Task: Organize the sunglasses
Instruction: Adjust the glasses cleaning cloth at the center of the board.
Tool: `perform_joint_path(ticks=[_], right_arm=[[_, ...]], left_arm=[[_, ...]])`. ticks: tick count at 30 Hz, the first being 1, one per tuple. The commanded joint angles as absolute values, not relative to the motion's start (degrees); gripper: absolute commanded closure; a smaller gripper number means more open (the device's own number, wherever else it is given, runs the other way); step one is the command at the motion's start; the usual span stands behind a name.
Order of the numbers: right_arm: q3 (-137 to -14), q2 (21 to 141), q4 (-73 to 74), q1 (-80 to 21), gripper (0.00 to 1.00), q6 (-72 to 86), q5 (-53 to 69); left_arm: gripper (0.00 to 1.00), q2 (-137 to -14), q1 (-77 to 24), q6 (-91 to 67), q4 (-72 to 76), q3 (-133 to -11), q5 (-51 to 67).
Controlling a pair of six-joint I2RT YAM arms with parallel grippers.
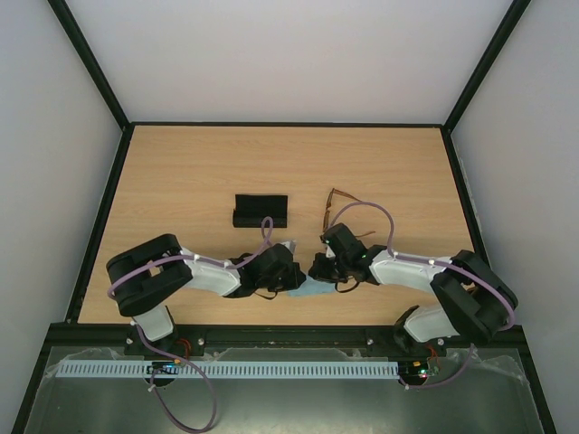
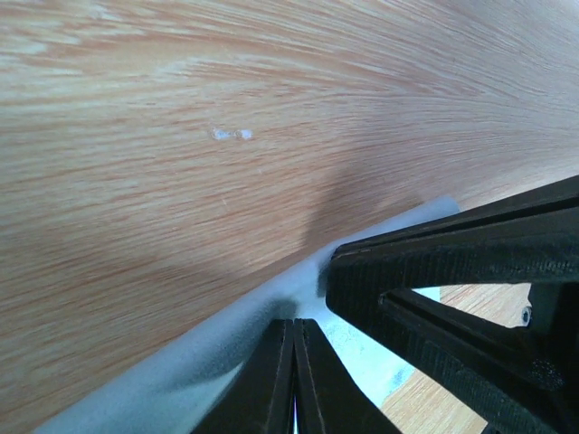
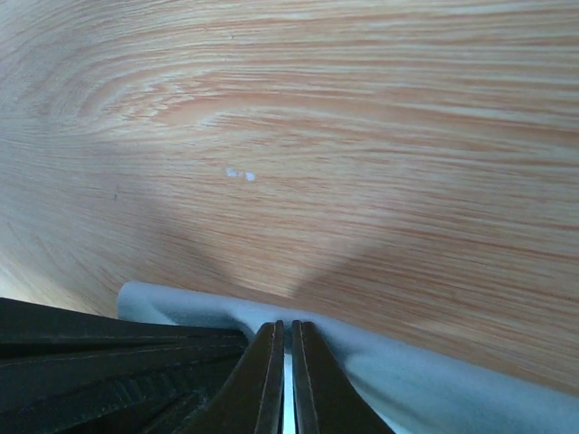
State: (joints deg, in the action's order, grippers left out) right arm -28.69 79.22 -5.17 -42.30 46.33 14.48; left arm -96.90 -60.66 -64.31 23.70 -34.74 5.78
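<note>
Near the front edge of the light wooden table (image 1: 181, 181), at about 6 o'clock from its middle, a light blue square cloth (image 1: 312, 290) lies flat, and both arms meet over it. On the left wrist view the left gripper (image 2: 294, 327) has its two black fingers pressed together, with an edge of the cloth pinched between them. On the right wrist view the right gripper (image 3: 288, 327) looks the same: its jaws are almost closed, and a fold of the same cloth rises between the fingers. The two grippers stand very close to each other, tip toward tip, the left one at 9 o'clock of the cloth and the right one at 3 o'clock.

At about 2 o'clock from the middle of the table lie the thin brown sunglasses (image 1: 328, 210) with amber-tinted lenses. They rest on the bare wood, just beyond the right wrist, and no finger holds them. I cannot tell whether the arm touches them. At 9 o'clock of the sunglasses, near them but apart, stands a black oblong case (image 1: 261, 211).
</note>
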Motion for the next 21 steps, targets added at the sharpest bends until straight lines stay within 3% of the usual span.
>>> perform_joint_path(ticks=[1, 21], right_arm=[[-27.63, 80.02, -3.95, -41.41, 0.94, 45.13, 13.56], [-24.84, 71.97, 5.13, -37.84, 0.94, 42.28, 7.53]], left_arm=[[0.98, -97.15, -60.02, -64.08, 23.84, -35.27, 4.67], [0.98, -94.88, -59.62, -63.17, 21.56, -34.45, 3.96]])
